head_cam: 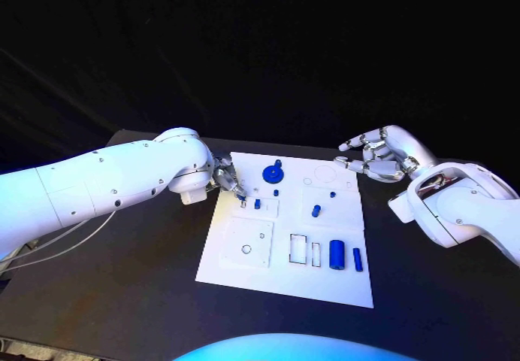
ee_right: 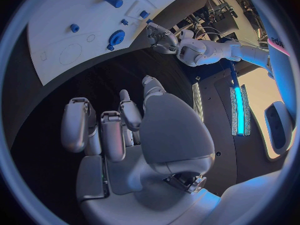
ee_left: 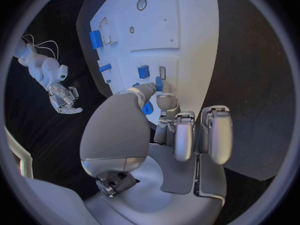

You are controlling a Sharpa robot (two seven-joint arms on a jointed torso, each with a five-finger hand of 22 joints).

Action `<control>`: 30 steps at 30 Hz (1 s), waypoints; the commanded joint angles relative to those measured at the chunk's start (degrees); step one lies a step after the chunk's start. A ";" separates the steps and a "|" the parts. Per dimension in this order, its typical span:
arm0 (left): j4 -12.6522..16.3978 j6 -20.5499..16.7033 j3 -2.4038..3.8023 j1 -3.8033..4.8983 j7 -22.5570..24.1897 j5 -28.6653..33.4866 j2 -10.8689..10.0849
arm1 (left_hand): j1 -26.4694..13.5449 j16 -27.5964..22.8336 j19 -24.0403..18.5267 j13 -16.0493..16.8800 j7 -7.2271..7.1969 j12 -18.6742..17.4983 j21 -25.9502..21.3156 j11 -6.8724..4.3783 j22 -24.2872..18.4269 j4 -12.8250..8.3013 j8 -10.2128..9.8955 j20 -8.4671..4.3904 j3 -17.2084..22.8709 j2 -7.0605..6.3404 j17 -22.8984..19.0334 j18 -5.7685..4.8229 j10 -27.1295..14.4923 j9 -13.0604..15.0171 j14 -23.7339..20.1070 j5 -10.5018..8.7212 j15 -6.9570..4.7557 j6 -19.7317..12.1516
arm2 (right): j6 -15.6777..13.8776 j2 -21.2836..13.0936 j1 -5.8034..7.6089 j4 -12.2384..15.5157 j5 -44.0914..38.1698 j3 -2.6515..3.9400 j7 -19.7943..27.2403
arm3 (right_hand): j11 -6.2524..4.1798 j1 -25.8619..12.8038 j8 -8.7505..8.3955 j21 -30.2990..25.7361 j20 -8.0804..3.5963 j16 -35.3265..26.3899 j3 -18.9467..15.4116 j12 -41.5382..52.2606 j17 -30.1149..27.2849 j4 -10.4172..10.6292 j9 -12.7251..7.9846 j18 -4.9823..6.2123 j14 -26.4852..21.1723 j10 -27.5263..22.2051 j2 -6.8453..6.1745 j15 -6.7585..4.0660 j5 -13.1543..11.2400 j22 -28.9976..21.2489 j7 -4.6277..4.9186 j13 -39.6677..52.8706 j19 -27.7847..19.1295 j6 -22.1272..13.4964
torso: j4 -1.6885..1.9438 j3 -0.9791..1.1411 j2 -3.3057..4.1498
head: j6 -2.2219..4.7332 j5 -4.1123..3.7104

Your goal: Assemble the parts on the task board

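Note:
The white task board (head_cam: pixel 284 259) lies in the middle of the black table. My left hand (head_cam: pixel 228 180) reaches down onto its far left part. In the left wrist view its thumb and a fingertip (ee_left: pixel 166 101) pinch a small blue part (ee_left: pixel 159 83) next to a narrow slot, with a square blue part (ee_left: pixel 144 71) just beyond. A blue round knob (head_cam: pixel 273 174) stands close by. A blue peg (head_cam: pixel 316 211) stands mid-board. A blue cylinder (head_cam: pixel 337 255) and a thin blue bar (head_cam: pixel 358 259) lie nearer me. My right hand (head_cam: pixel 379 154) hovers off the board's far right corner, fingers loosely bent and apart, holding nothing.
Rectangular recesses (head_cam: pixel 297 248) and a square plate with a hole (head_cam: pixel 248 244) mark the board's near half. A round outline (head_cam: pixel 325 174) sits at its far right. Bare black table (head_cam: pixel 130 278) surrounds the board, and cables (head_cam: pixel 54 241) hang by my left arm.

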 commanded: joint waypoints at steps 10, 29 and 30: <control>0.32 1.83 -0.07 -0.87 -0.42 -2.91 0.84 | -0.33 0.14 3.85 -0.33 -0.16 -0.02 0.09 0.13 12.02 -8.25 0.31 0.13 8.55 0.25 15.08 -0.49 0.33 0.08 5.95 -0.18 -0.40 0.20 | 0.23 -0.06 -0.14 0.07 -0.48 0.00 0.42 | 0.10 -0.47 0.35 -0.39 -0.17 -0.38 -0.24 0.03 5.13 0.04 -0.09 0.34 3.45 -0.25 0.26 -0.34 0.33 2.29 -0.02 0.03 -0.30 -0.09 | 0.10 0.08 -0.02 | -0.45 -0.17; 0.47 3.17 -0.10 -0.93 -1.12 -3.86 0.94 | -0.68 0.14 3.89 -0.35 -0.26 0.00 0.12 0.06 12.07 -8.56 0.55 0.13 8.96 -0.07 15.08 -0.51 0.49 0.25 5.95 -0.19 -0.44 0.35 | 0.36 -0.24 -0.14 0.10 -0.48 0.00 0.36 | 0.10 -0.47 0.35 -0.39 -0.17 -0.38 -0.24 0.03 5.13 0.04 -0.09 0.34 3.45 -0.25 0.26 -0.34 0.33 2.29 -0.02 0.03 -0.30 -0.09 | 0.17 0.05 -0.03 | -0.67 -0.29; 0.46 3.14 -0.10 -0.93 -1.16 -3.87 0.93 | -0.68 0.14 3.89 -0.35 -0.26 0.00 0.12 0.06 12.07 -8.56 0.55 0.13 8.96 -0.07 15.08 -0.51 0.49 0.25 5.95 -0.19 -0.44 0.35 | 0.36 -0.24 -0.14 0.11 -0.48 0.00 0.36 | 0.10 -0.47 0.35 -0.39 -0.17 -0.38 -0.24 0.03 5.13 0.04 -0.09 0.34 3.45 -0.25 0.26 -0.34 0.33 2.29 -0.02 0.03 -0.30 -0.09 | 0.18 0.04 -0.03 | -0.67 -0.28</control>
